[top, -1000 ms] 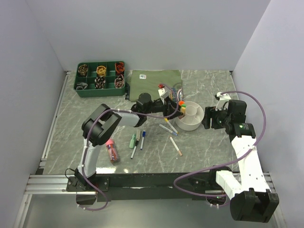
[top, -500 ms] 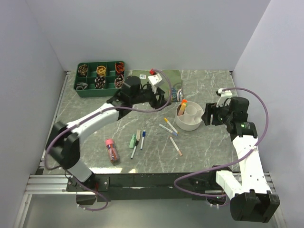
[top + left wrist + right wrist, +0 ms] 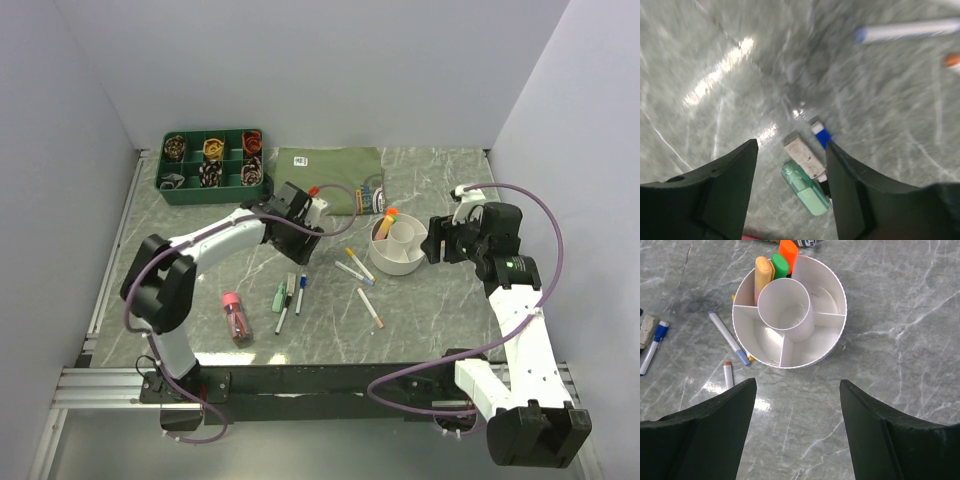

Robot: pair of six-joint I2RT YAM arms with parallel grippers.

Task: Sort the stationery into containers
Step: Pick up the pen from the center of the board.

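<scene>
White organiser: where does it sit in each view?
Top external: white organiser right of centre.
Left wrist: not in it.
Right wrist: upper centre, filling much of the frame.
Shared landmark: the blue-capped pen, seen in all three views.

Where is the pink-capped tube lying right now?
Top view: the pink-capped tube lies on the table, near-left area, just left of the green marker, far from the white organiser.
</scene>
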